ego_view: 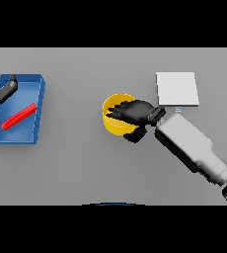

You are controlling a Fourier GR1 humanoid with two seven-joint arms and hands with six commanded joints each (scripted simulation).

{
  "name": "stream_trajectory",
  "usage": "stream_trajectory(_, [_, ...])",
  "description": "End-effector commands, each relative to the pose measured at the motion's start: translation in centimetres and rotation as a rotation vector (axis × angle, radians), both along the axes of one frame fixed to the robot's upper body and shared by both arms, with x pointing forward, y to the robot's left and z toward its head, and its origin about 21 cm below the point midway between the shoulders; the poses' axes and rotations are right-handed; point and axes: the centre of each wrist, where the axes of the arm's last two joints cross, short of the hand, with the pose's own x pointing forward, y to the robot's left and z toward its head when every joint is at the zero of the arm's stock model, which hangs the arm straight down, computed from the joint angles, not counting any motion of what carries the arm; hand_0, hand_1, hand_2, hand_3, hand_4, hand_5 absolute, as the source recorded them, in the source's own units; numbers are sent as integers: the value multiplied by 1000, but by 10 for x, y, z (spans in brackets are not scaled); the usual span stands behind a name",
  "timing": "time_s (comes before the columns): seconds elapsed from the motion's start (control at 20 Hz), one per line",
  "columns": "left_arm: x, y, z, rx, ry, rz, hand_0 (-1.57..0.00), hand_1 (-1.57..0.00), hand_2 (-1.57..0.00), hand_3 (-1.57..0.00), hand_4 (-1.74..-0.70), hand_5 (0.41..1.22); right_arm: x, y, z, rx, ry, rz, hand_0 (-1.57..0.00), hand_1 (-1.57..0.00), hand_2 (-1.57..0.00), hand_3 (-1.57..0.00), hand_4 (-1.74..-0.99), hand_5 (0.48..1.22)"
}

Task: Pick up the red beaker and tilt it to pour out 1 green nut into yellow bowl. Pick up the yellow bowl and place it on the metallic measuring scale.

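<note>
The yellow bowl (113,118) stands on the grey table near the middle. My right hand (137,112) lies over its right half, fingers stretched out across the inside and thumb (133,135) outside the near rim; it looks open. What the bowl holds is hidden. The red beaker (18,116) lies on its side in a blue bin (35,86) at the left. My left hand (5,91) hovers over the bin's far left corner with straight fingers, holding nothing. The pale metallic scale (177,88) sits flat just right of the bowl and a little farther back.
The blue bin's walls rise around the beaker at the table's left side. My right forearm (194,148) runs diagonally from the lower right toward the bowl, passing the scale's near edge.
</note>
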Motion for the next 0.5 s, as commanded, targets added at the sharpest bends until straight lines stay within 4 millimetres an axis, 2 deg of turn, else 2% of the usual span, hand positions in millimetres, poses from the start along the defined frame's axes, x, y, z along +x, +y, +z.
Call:
stream_trajectory(0.0, [-2,1,3,-3,-1,-3,1,1,1,1,-746,699,1,1,-4,-17,12,-11,1,1,1,-14,-1276,744])
stream_trajectory(0.15, [-2,-1,2,10,-4,-2,1,1,1,1,-745,699,1,5,-5,-30,37,-30,1,1,-23,-72,-1289,758])
stream_trajectory(0.25, [-5,3,-4,2,7,4,1,1,1,1,-750,701,0,4,-8,-39,56,-68,-26,-36,-71,-141,-1302,805])
stream_trajectory(0.3, [-7,5,-6,5,2,1,1,1,1,1,-752,701,0,2,-7,-45,57,-67,-161,-135,-147,-182,-1321,839])
stream_trajectory(0.35, [-3,2,-1,6,0,-1,1,1,1,1,-754,700,0,3,-6,-49,56,-58,-443,-422,-375,-236,-1351,915])
stream_trajectory(0.45, [-2,2,-1,6,-2,3,1,1,1,1,-755,704,0,-1,-7,-29,77,-32,-849,-836,-806,-399,-1463,1025])
